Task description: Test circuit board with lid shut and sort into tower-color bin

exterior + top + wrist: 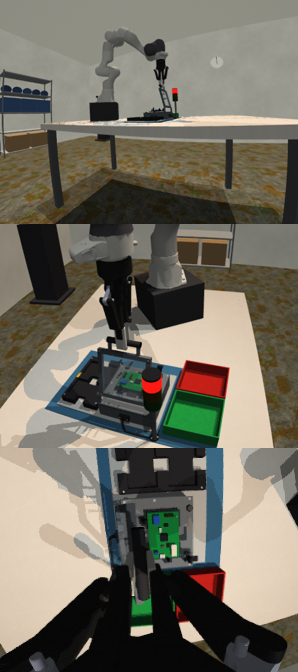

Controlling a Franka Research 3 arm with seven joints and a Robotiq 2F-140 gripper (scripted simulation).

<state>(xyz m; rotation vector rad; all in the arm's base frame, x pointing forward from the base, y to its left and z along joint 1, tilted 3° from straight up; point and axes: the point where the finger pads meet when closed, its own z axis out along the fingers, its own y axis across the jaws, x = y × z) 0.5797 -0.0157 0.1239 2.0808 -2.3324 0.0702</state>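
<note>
One end effector [122, 342] clamps lid handle [135, 343]; board [131, 380] sits below.

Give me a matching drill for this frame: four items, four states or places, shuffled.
Items:
1. circuit board
2. signal tower
3. end effector
4. tray

States or places:
A. lit red
B. shut on the lid handle
C. on the tester plate, under the raised lid
D. both pockets empty

Pairs: 1-C, 2-A, 3-B, 4-D
</note>
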